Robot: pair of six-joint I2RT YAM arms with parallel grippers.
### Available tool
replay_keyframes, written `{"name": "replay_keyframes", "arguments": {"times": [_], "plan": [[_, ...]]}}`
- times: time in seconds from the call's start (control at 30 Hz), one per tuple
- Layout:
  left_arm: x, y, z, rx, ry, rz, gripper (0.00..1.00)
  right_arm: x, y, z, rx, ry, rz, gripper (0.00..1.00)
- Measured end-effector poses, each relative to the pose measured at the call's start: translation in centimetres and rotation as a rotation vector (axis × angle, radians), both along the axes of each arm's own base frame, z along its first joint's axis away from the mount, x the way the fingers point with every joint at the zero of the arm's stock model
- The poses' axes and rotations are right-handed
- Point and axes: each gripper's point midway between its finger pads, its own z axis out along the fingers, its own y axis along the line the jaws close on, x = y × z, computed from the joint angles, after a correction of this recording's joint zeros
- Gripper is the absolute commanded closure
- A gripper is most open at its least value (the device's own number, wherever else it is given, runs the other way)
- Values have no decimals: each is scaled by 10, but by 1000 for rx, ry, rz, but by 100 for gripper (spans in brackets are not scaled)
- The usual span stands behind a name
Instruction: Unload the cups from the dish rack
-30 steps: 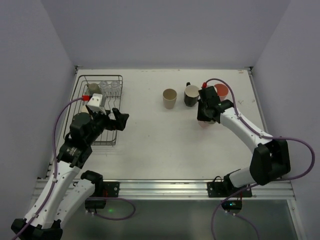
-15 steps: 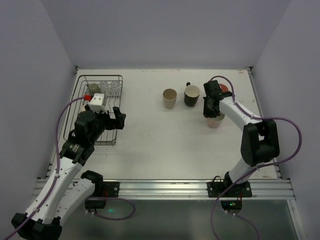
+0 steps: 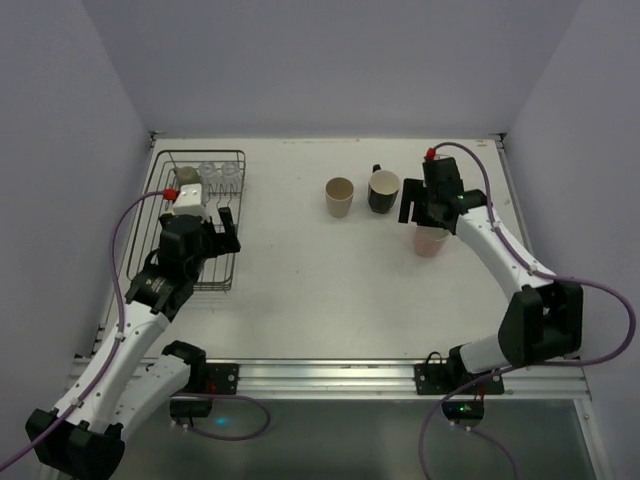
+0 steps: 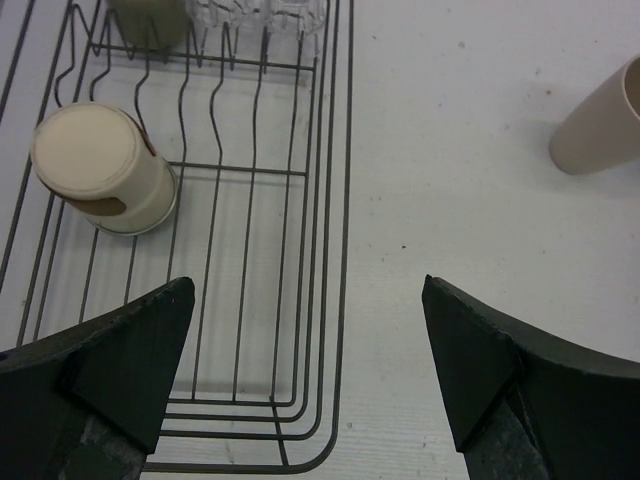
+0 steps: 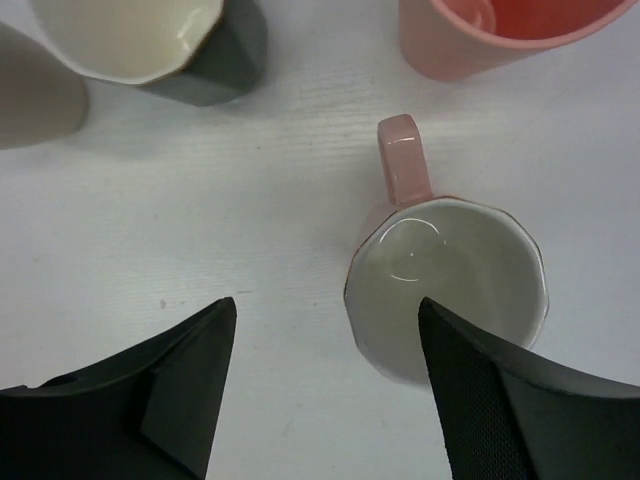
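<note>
The dish rack (image 3: 160, 215) is sitting at the left of the table (image 3: 300, 270), holding a cream cup (image 4: 103, 165) standing upside down, with a grey cup (image 4: 148, 15) and clear glasses (image 4: 260, 10) at its far end. The left tool (image 4: 308, 300) is hanging above the rack's near right corner with its jaws spread wide, holding nothing. To the right, the beige tumbler (image 3: 340, 197) and the black mug (image 3: 383, 190) are standing close together. The pale pink mug (image 5: 450, 290) is standing upright on the table, near the salmon tumbler (image 5: 510, 35). The right tool (image 5: 325, 320) is hovering just above it, jaws parted, one finger overlapping the rim. A second ago that tool was closed around this mug; the left arm has meanwhile reached further over the rack.
</note>
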Motion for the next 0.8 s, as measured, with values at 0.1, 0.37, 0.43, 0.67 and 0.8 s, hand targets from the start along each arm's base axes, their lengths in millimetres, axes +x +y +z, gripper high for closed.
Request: {"name": "replay_keyframes", "arguments": {"times": [0.1, 0.37, 0.43, 0.67, 0.8], "plan": [[2, 12, 8, 3, -17, 84, 0, -7, 8, 33, 63, -129, 24, 15], [29, 49, 12, 28, 21, 275, 0, -35, 31, 86, 228, -387, 131, 15], [34, 76, -1, 30, 65, 370, 0, -38, 35, 91, 255, -409, 151, 15], [48, 104, -40, 47, 194, 463, 1, -41, 47, 95, 311, -426, 200, 16], [52, 126, -60, 20, 244, 532, 2, -46, 50, 95, 326, -431, 216, 16]]}}
